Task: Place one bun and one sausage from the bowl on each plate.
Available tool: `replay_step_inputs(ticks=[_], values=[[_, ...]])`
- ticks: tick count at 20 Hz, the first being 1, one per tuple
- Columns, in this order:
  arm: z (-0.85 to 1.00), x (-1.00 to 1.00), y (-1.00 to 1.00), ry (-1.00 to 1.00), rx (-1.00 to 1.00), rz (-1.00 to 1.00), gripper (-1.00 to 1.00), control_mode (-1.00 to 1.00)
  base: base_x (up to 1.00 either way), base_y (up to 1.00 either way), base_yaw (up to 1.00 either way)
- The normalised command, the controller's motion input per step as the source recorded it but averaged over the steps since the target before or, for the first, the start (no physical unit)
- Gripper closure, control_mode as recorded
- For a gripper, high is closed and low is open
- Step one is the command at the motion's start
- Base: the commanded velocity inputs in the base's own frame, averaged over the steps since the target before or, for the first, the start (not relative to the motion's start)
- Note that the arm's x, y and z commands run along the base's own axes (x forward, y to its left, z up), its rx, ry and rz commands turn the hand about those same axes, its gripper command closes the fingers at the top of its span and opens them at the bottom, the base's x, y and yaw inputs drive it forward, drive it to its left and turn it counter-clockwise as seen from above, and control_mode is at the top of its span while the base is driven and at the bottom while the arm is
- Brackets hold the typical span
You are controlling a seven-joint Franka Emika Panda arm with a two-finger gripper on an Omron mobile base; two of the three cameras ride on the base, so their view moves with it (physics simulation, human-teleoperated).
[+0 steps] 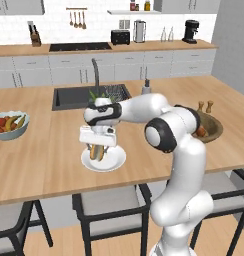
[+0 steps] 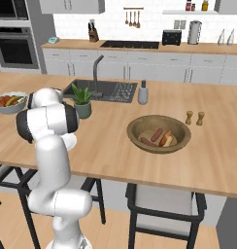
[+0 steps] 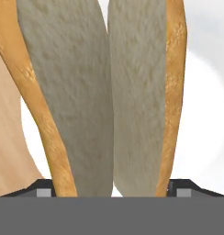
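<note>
Left base view: gripper (image 1: 98, 148) clamped on bun (image 1: 97, 152), just above white plate (image 1: 103, 159) on near island edge.

Right base view: wooden bowl (image 2: 159, 133) holds sausages, right.

Hand view: lower bun, then release centred.

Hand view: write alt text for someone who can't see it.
A split hot-dog bun, golden crust and pale crumb, stands between the gripper fingertips. Behind it lie a round white plate and, at left, light wooden counter.
</note>
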Motion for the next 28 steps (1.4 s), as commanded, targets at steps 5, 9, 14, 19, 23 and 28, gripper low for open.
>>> replay_step_inputs(ticks=[5, 9, 14, 19, 23, 28], values=[[-0.41, 0.06, 0.04, 0.06, 0.00, -0.14, 1.00, -1.00, 0.00, 0.00, 0.00], [-0.10, -0.25, 0.00, 0.00, 0.00, -0.13, -1.00, -1.00, 0.00, 0.00, 0.00], [0.00, -0.34, 0.00, 0.00, 0.00, -0.12, -1.00, -1.00, 0.00, 0.00, 0.00], [0.06, -0.13, 0.00, 0.04, -0.03, -0.06, -1.00, -1.00, 0.00, 0.00, 0.00], [0.53, -0.06, -0.01, 0.00, -0.08, 0.00, -1.00, -1.00, 0.00, 0.00, 0.00], [1.00, -0.26, -0.33, -0.11, -0.08, 0.00, -1.00, -1.00, 0.00, 0.00, 0.00]])
